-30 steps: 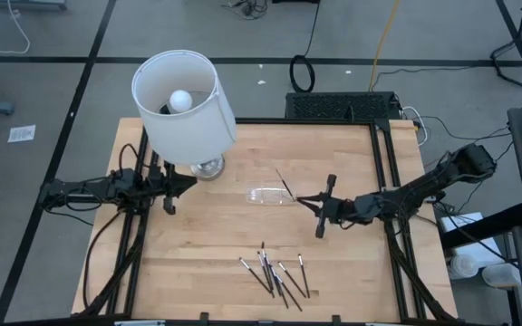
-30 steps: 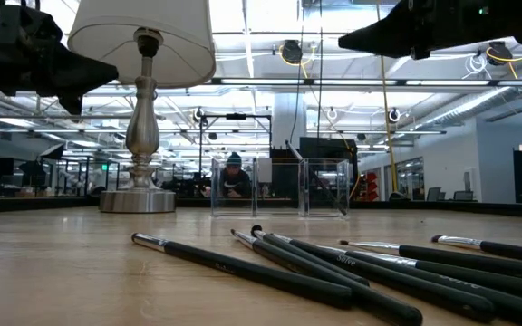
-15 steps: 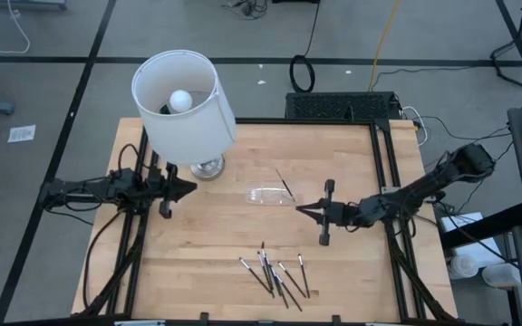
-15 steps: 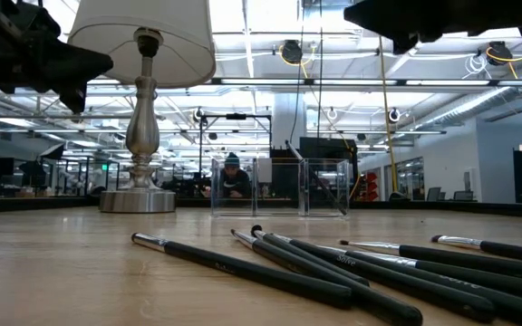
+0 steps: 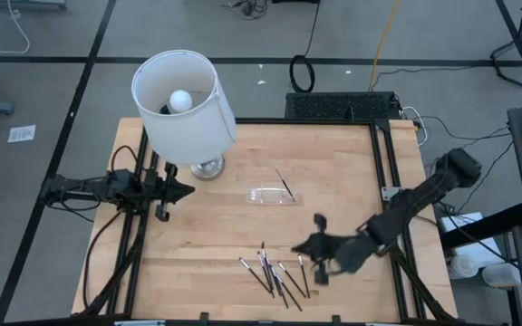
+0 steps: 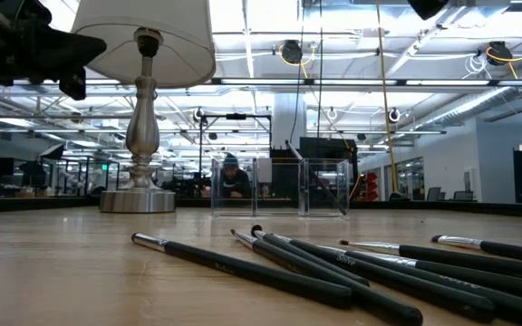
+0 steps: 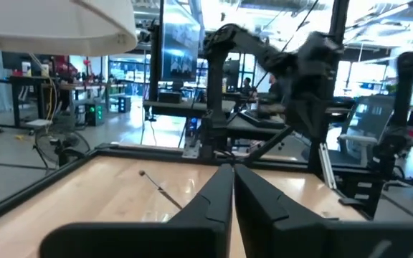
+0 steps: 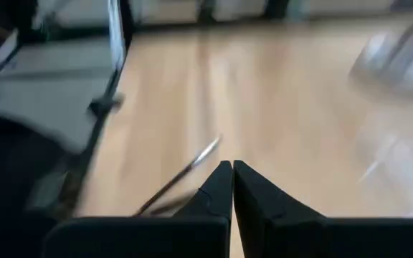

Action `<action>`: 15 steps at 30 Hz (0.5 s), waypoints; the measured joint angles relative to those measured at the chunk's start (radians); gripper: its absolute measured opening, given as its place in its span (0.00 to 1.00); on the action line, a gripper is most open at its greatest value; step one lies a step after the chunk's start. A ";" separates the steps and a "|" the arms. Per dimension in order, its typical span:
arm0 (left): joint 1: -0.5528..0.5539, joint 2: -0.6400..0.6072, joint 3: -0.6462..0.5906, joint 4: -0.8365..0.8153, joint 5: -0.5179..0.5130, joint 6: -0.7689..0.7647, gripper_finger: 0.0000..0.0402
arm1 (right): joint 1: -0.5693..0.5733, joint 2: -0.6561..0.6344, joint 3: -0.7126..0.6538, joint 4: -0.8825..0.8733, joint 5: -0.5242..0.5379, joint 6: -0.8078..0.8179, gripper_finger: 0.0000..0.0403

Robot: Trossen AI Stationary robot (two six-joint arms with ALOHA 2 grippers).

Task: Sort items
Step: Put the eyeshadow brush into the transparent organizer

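Several thin dark sticks with pale ends (image 5: 275,276) lie in a loose bunch on the wood near the table's near edge, close up in the low view (image 6: 333,267). One more stick (image 5: 284,184) stands slanted in the small clear tray (image 5: 265,195). My right gripper (image 5: 302,246) hovers shut just right of the bunch and well above the table, and its wrist view (image 8: 232,168) shows one stick (image 8: 185,172) below. My left gripper (image 5: 188,190) waits shut near the lamp base (image 5: 207,167).
The white-shaded lamp (image 5: 184,104) stands at the table's far left, its metal foot (image 6: 139,199) on the wood. The clear tray (image 6: 279,187) sits mid-table. Bare wood lies between the tray and the sticks. A person shows in the room beyond the tray.
My right gripper has swung from beside the clear tray toward the table's near edge, ending beside the bunch of sticks; it is blurred from the motion. My left gripper has stayed by the lamp. The sticks and the tray have not moved.
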 joint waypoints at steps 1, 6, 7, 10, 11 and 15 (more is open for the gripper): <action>0.000 0.000 0.000 -0.002 0.000 0.005 0.07 | 0.005 0.050 0.059 -0.101 -0.030 0.090 0.00; 0.000 0.000 0.000 0.008 -0.008 0.004 0.06 | 0.001 0.259 0.254 -0.486 -0.105 0.428 0.00; 0.000 0.000 0.000 0.016 -0.009 0.004 0.05 | -0.006 0.279 0.266 -0.505 -0.118 0.464 0.00; 0.001 0.000 0.000 0.026 -0.011 0.004 0.02 | -0.031 0.318 0.268 -0.507 -0.198 0.539 0.00; 0.001 0.000 0.000 0.029 -0.011 0.003 0.01 | -0.041 0.326 0.268 -0.507 -0.237 0.559 0.00; 0.001 0.000 0.000 0.038 -0.015 0.014 0.03 | -0.057 0.339 0.268 -0.477 -0.344 0.602 0.01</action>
